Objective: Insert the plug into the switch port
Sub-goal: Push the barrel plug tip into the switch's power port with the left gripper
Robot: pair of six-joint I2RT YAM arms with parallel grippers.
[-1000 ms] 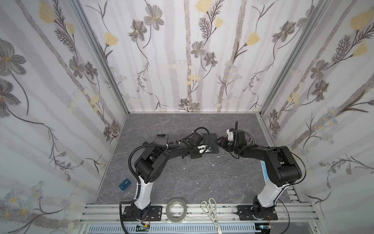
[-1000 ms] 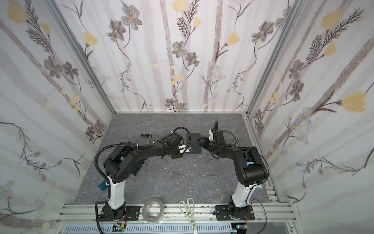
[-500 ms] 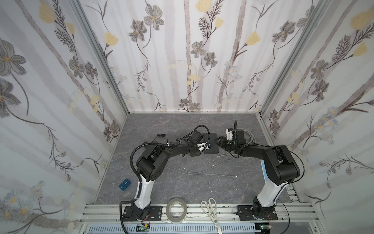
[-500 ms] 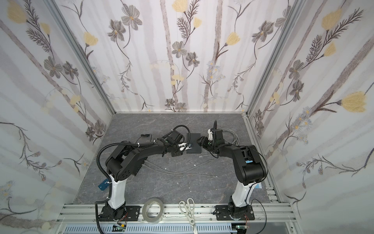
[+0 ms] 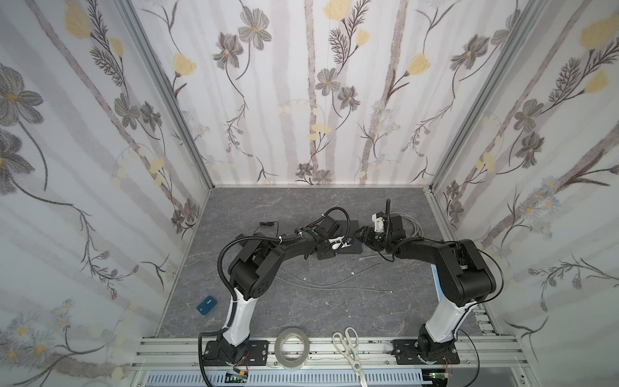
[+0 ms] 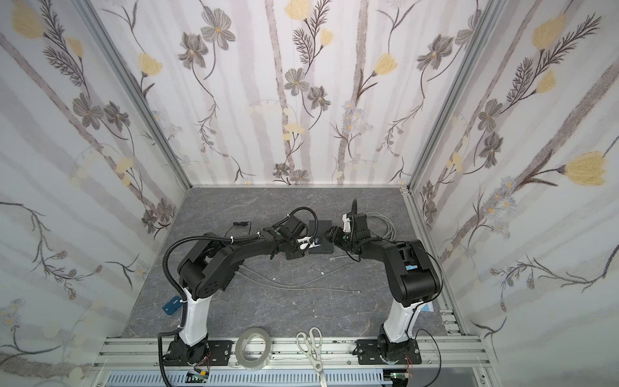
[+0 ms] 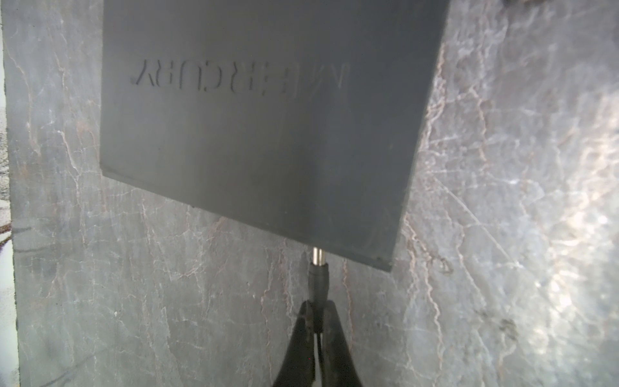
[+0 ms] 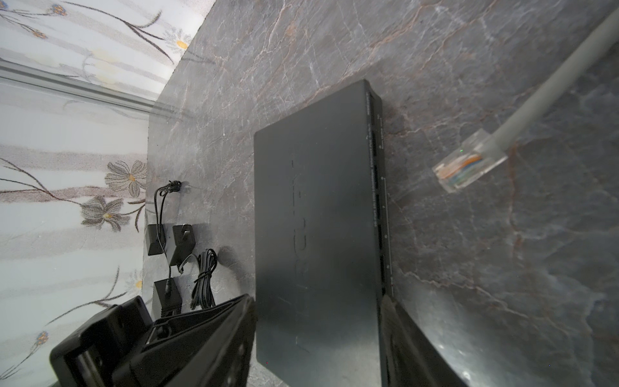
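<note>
Tabletop first: the grey, marble-patterned table (image 5: 301, 207) fills the lower middle of both top views. Just right of centre there, you see the flat, black, rectangular switch (image 5: 354, 248) lying flat with its embossed lettering face up.

Your right gripper (image 8: 318, 301) comes in from the right of the top views. Its black fingers are open at the right-hand side of the switch (image 8: 318, 217), with none against the long side facing the plug, so it is not gripping the housing. Your left gripper (image 7: 316, 308) reaches in from the left of the frame, pinched tight on the thin black barrel plug with a silver tip (image 7: 319, 278).

Along the bottom edge of the top views, a pale tape roll (image 5: 294, 346) and white-handled scissors (image 5: 348, 345) rest on the aluminium rail. Black power adapters (image 8: 181, 244) with bundled leads sit on the table beside the switch. A grey network cable with a clear connector (image 8: 469, 160) lies apart from the switch's port side.

The plug points straight at the switch (image 7: 254, 134). Its silver tip meets the near edge close to one corner. You cannot tell from these views whether the tip sits inside a port.
</note>
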